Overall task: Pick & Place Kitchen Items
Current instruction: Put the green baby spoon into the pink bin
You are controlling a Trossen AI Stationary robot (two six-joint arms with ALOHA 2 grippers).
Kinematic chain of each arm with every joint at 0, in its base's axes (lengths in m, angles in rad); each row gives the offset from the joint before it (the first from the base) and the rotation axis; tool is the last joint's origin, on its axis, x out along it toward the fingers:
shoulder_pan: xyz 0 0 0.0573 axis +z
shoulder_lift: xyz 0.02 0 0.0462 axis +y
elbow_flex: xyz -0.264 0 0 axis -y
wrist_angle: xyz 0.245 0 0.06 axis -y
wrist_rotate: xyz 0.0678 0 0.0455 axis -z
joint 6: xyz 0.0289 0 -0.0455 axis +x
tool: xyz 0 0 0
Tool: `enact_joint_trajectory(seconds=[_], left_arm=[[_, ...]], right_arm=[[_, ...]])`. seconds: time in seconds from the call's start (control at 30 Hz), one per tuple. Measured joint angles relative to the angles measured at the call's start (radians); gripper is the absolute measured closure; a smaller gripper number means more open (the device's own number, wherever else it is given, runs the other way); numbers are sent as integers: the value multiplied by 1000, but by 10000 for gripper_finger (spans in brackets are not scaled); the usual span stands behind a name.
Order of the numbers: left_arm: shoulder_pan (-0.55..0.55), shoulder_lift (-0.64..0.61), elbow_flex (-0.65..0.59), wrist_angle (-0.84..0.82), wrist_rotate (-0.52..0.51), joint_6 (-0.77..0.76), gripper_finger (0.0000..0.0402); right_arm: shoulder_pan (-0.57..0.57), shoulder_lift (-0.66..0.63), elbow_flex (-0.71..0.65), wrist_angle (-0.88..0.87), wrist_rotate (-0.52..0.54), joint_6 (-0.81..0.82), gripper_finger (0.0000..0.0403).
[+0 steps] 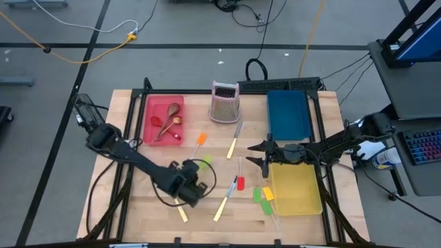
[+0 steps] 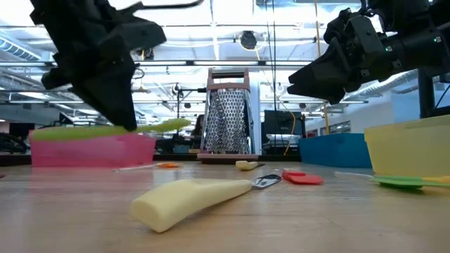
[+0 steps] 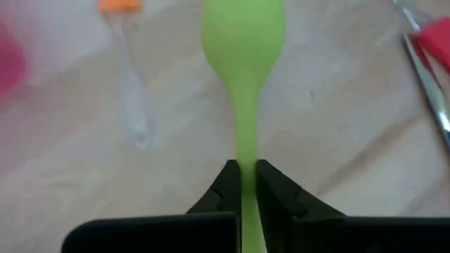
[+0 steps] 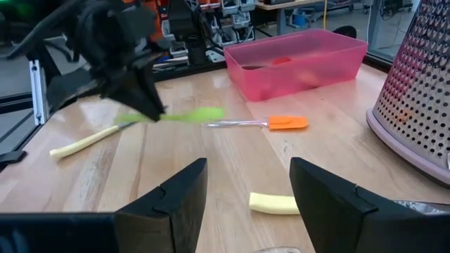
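1. The left gripper (image 3: 248, 184) is pinching the handle of a green spoon (image 3: 243, 42), its two fingers closed tight against the thin stem; the spoon is hanging clear of the wooden table (image 1: 138, 207), near its middle, with the bowl pointing away from the arm.
2. In the low view, the green spoon (image 2: 165, 126) is sitting level in the air, above the tabletop and in front of the red tray (image 2: 91, 149).
3. The red tray (image 1: 153, 110) is holding a brown spoon (image 1: 170, 114) and a red spoon (image 1: 165, 130).
4. An orange-headed spatula (image 4: 260, 123) is lying on the table between the held spoon and the red tray.
5. The right gripper (image 1: 256, 154) is hovering with its jaws about half open and holding nothing, just beside the yellow tray (image 1: 296, 193), near the blue tray (image 1: 287, 114).
6. A cream-handled knife (image 2: 193, 197) is lying flat at the table's front, and the metal box grater (image 1: 224, 102) is standing upright at the back.
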Motion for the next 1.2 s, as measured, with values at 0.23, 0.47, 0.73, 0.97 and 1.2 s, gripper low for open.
enact_joint_trajectory(seconds=[0.23, 0.47, 0.73, 0.97, 1.2], left_arm=[[2, -106, 0, -273, -95, -58, 400], [120, -208, 2, -518, -101, -154, 401], [84, -168, 2, -202, -37, 44, 383], [-10, -39, 3, -151, -39, -12, 313], [-72, 145, 3, -54, -134, -91, 258]], right_arm=[[0, 0, 0, 8, 1, 0, 206], [0, 0, 0, 20, 2, -2, 206], [0, 0, 0, 19, 2, -22, 206], [0, 0, 0, 18, 2, -20, 206], [0, 0, 0, 22, 2, -19, 206]])
